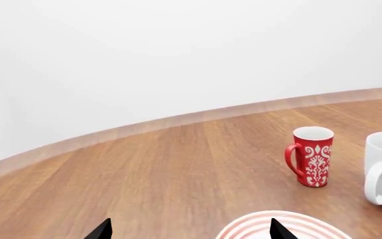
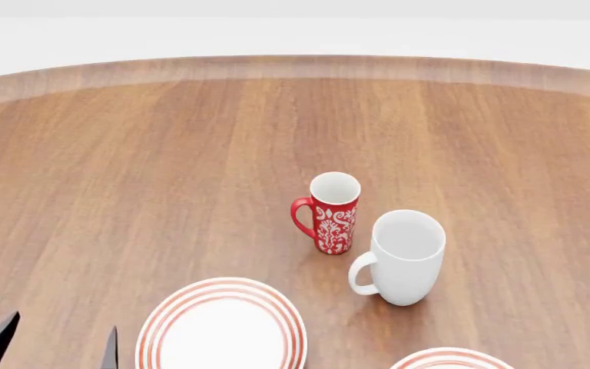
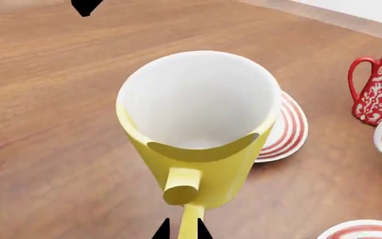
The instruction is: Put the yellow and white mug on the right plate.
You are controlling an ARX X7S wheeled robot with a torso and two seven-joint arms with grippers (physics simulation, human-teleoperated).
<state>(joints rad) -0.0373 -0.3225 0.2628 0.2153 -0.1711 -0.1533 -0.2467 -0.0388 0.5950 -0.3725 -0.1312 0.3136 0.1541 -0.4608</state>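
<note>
In the right wrist view, my right gripper (image 3: 183,230) is shut on the yellow loop handle of the yellow and white mug (image 3: 198,124). It holds the mug above the wooden table with its white inside facing the camera. The right plate (image 3: 367,230), white with red rings, shows only as a rim low in that view, beside the mug. In the head view only its far rim (image 2: 449,358) shows at the bottom edge. The mug and my right gripper are out of the head view. My left gripper (image 2: 54,347) is open and empty at the table's near left.
The look-alike left plate (image 2: 221,327) lies near my left gripper (image 1: 189,231) and partly behind the held mug (image 3: 290,127). A red-and-white patterned mug (image 2: 331,211) and a wider white mug (image 2: 408,257) stand mid-table, beyond the plates. The curved far table edge (image 2: 295,65) meets a white wall.
</note>
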